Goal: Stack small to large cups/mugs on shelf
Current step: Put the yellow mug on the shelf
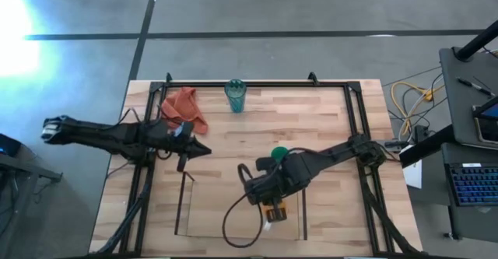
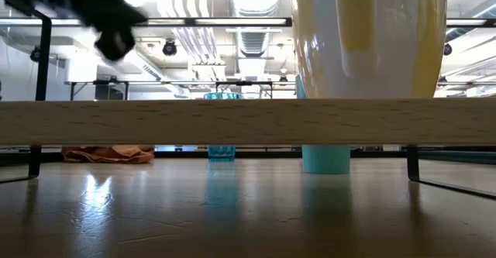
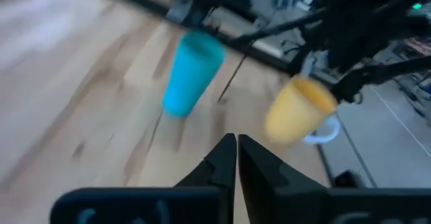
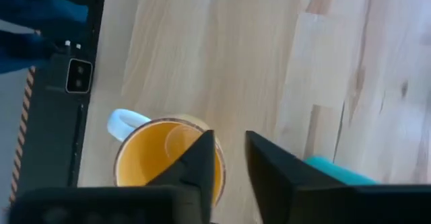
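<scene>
The orange mug (image 1: pixel 277 211) with a white handle (image 4: pixel 124 123) is over the shelf (image 1: pixel 210 212), a low board on thin dark uprights at the table's near middle. My right gripper (image 1: pixel 269 203) is closing on the mug. The small green cup (image 1: pixel 278 152) stands upright on the table just beyond the shelf. The ribbed teal tumbler (image 1: pixel 235 96) stands near the far edge. My left gripper (image 1: pixel 204 150) is shut and empty, left of the green cup and above the table. My right gripper is closing on the mug's rim (image 4: pixel 219 175), on the side away from the handle. One finger (image 4: pixel 199 158) is inside the mug and one (image 4: pixel 269 173) outside. The fingers come from above, pointing down. The mug is upright; the shelf's near edge (image 2: pixel 155 122) hides its bottom.
A red-orange cloth (image 1: pixel 185 110) lies at the far left of the table. A black metal frame (image 1: pixel 257 82) runs around the table top. A cable (image 1: pixel 233 224) loops over the shelf beside the right arm. Bare wood lies between the cloth, the tumbler and the shelf.
</scene>
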### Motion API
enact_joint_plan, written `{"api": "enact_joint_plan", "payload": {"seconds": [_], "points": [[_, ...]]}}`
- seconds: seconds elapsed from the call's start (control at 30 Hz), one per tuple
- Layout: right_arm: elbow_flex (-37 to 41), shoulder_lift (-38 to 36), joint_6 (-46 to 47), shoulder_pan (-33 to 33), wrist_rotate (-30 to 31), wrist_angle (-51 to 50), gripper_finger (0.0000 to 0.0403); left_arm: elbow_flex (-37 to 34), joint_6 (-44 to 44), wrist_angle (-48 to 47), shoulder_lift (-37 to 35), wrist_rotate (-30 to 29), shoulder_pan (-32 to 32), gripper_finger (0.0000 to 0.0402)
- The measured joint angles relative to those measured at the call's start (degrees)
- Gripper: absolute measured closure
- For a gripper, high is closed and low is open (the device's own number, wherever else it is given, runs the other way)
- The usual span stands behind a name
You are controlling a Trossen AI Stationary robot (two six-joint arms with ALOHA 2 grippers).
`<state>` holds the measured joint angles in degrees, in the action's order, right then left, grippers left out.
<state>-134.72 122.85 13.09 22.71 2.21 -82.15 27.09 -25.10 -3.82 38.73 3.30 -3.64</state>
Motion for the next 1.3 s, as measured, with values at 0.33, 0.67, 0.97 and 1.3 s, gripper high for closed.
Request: {"api": "enact_joint_plan", "payload": {"seconds": [0.33,0.67,0.97,1.3], "points": [[0.11,-3.21,13.22,-1.33,8.15,-2.70,0.0395,14.83,1.44,-4.67,21.95,-5.61,-14.80,0.0401],[0.37,-6.20,27.55,2.96,15.62,-7.85,0.0395,26.34,-1.39,1.93,44.00,-13.35,-25.35,0.0402],[2.90,-6.33,36.95,8.24,19.13,-7.85,0.0394,38.94,0.00,0.72,57.42,-19.33,-29.69,0.0402],[6.19,-6.29,52.59,12.64,23.17,-7.87,0.0394,46.14,2.76,0.29,65.94,-18.70,-30.86,0.0401]]}}
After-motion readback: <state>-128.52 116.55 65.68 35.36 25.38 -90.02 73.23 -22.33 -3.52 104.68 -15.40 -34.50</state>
